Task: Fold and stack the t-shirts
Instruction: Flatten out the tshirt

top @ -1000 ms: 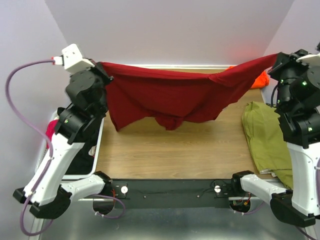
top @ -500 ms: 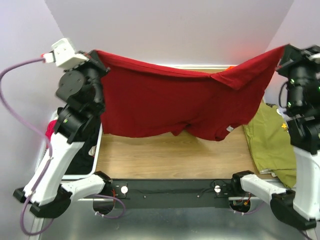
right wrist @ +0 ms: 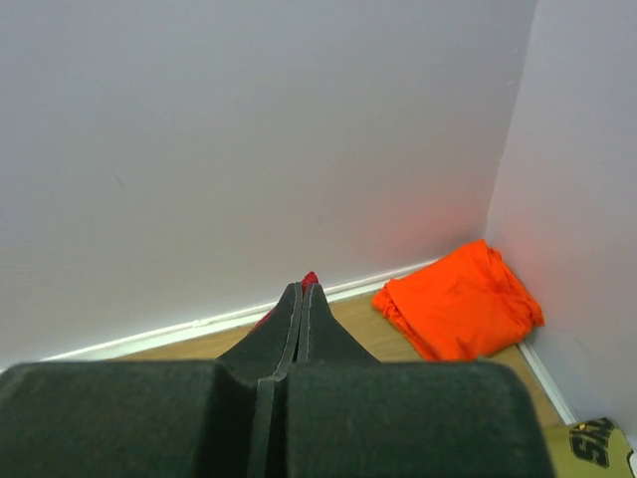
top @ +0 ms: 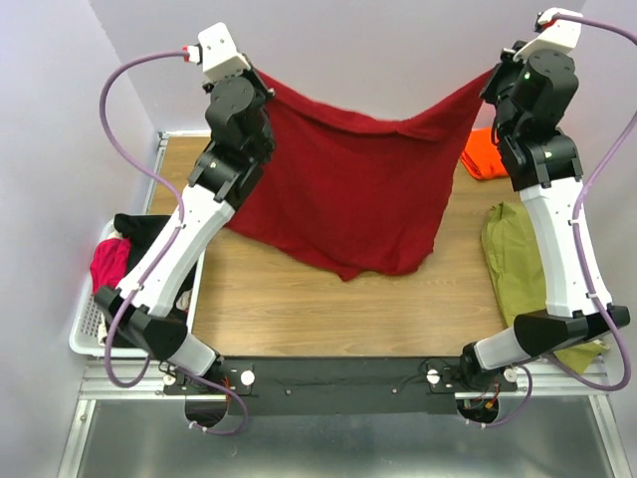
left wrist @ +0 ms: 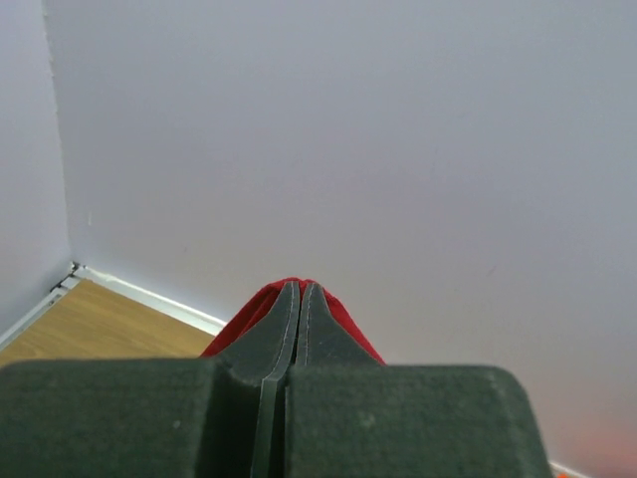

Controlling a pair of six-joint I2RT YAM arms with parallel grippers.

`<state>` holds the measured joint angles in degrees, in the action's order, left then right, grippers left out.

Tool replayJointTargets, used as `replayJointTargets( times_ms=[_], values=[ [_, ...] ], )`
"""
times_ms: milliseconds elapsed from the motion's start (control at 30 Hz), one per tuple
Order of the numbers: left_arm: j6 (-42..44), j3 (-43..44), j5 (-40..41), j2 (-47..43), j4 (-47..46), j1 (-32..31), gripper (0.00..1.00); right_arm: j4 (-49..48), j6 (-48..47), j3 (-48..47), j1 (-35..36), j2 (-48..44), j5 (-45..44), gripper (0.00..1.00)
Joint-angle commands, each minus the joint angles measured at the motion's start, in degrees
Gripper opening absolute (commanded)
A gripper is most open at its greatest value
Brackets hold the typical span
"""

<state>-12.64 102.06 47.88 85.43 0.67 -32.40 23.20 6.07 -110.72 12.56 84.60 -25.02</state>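
1. The dark red short-sleeved cloth t-shirt is held aloft between the two arms and spread above the far half of the wooden bench. Its lowest fold hangs near the boards; whether it touches them cannot be told.
2. The left pincer is clamped tight on one upper corner, with red cloth bulging just past its tips. The right pincer is likewise closed on the other corner, where only a sliver of red shows.
3. The corners are held high and well apart, apparently so that the cloth falls open and its creases drop out before it is laid flat for folding. The top edge sags in the middle, so the spread is judged incomplete.
4. A bright orange folded t-shirt lies in the far right corner against the walls, probably as the base of the stack.
5. An olive-green garment is draped at the right edge. A white plastic basket on the left holds further clothes, seemingly awaiting folding.
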Motion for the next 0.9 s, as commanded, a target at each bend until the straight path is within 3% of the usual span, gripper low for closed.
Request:
replayJointTargets(
  times_ms=[0, 33, 67, 167, 467, 600, 867],
  values=[
    [0.7, 8.6, 1.5, 1.3, -2.8, 2.3, 0.00, -3.8, -2.5, -5.9, -0.2, -1.4, -1.5, 0.01],
    [1.6, 9.2, 2.6, 1.2, -2.6, 2.6, 0.00, -3.8, -2.8, -6.2, -0.2, -1.7, -1.6, 0.01],
    [8.3, 9.7, 2.6, 1.0, -2.5, 3.0, 0.00, -3.8, -3.0, -6.4, -0.2, -2.2, -2.0, 0.01],
    [10.0, 10.8, 2.3, -1.2, -2.2, 3.0, 0.00, -3.7, -4.0, -6.4, -0.2, -5.4, -2.1, 0.01],
    [8.2, 0.3, -3.8, -17.9, -0.8, 3.0, 0.00, -3.7, -7.5, -0.8, -0.2, -21.6, 1.4, 0.01],
    [12.4, -4.6, -3.1, -24.9, -3.2, 3.0, 0.00, -4.0, -9.7, -1.0, -0.2, -26.1, 2.0, 0.01],
    [11.9, -2.4, -8.3, -28.3, -1.5, 3.0, 0.00, -3.9, -10.1, -5.1, -0.2, -28.2, 4.7, 0.01]
  ],
)
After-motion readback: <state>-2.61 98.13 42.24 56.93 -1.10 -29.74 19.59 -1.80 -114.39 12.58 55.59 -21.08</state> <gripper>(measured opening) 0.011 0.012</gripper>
